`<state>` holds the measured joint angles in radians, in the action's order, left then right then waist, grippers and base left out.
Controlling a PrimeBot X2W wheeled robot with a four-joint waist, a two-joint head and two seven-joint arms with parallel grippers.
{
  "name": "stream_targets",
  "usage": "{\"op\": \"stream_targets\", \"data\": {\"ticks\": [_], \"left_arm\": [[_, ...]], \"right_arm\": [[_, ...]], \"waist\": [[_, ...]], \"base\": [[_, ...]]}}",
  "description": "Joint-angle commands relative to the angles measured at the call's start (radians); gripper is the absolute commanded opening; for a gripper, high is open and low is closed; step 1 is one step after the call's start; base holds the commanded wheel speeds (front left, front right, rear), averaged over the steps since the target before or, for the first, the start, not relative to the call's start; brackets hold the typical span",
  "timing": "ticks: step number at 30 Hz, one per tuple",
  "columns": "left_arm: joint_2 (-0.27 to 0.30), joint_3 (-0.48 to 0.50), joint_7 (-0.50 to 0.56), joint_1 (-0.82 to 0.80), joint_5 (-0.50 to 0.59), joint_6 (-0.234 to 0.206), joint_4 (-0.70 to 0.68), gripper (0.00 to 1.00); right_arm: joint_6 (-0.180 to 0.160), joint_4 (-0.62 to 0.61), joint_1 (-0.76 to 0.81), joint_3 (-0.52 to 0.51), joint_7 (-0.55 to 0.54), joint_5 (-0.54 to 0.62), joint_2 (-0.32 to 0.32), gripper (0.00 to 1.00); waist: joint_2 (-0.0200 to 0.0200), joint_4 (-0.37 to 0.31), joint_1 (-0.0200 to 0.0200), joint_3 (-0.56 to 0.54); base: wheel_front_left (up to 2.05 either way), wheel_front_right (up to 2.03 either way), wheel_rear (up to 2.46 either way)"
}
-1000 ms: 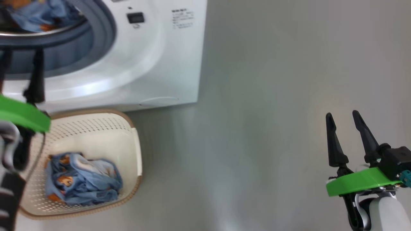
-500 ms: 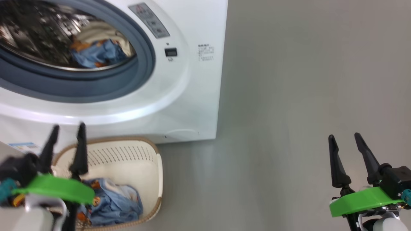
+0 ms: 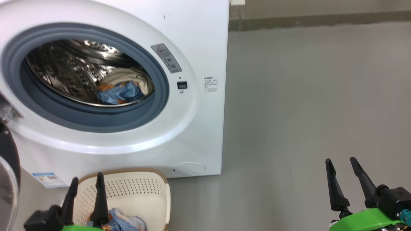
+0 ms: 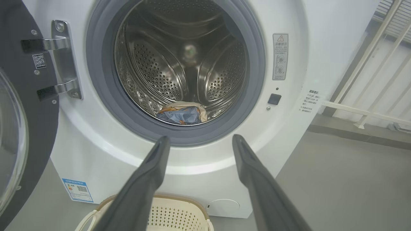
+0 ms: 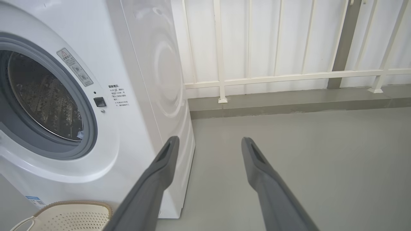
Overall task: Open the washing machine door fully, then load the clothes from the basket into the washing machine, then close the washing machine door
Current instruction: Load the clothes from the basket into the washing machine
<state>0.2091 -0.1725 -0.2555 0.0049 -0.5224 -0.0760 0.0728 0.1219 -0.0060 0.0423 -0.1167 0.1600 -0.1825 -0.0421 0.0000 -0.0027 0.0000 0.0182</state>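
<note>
The washing machine door (image 3: 9, 154) is seen swung open as a dark sliver with glass at the frame edge, left of the left gripper (image 3: 87, 178), whose fingers are spread apart and empty. Directly beneath that gripper the basket (image 3: 141, 195) is placed, with a light-blue garment (image 3: 125, 223) lying in it just right of the fingers. Above and ahead of the gripper the washing machine (image 3: 199, 134) is found, and a bundle of clothes (image 3: 120, 91), blue with cream behind, is lodged at the lower lip of the drum (image 3: 64, 70). The right gripper (image 3: 340, 159) is held over bare floor (image 3: 305, 96), well to the right of the machine, its fingers parted with nothing between them.

From the left wrist, the drum is faced squarely beyond the fingertips, and the bundle is framed just above the gap between them. The door is hung on its hinge (image 4: 64, 57) to the fingers' left, and the basket rim is glimpsed below them. A faint round outline, probably the filter cover (image 4: 223, 205), is made out low between the fingers.

From the right wrist, the machine's corner is set left of the fingers, and a white railing (image 5: 273, 77) is seen beyond them.
</note>
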Motion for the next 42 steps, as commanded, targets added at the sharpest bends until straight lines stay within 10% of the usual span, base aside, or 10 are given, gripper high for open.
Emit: {"op": "stream_targets", "data": {"ticks": [1, 42], "left_arm": [[0.003, 0.047, -0.006, -0.006, 0.016, -0.002, -0.036, 1.0], [-0.14, 0.123, -0.006, 0.051, 0.2, 0.123, 0.01, 1.0]], "right_arm": [[0.009, -0.029, -0.008, 0.029, 0.001, -0.007, -0.008, 1.0], [0.009, -0.022, 0.026, 0.043, 0.017, -0.029, -0.008, 1.0]], "waist": [[0.0, 0.004, 0.0, -0.033], [0.0, 0.013, 0.0, -0.062]], "base": [[0.0, 0.0, 0.0], [0.0, 0.0, 0.0]]}}
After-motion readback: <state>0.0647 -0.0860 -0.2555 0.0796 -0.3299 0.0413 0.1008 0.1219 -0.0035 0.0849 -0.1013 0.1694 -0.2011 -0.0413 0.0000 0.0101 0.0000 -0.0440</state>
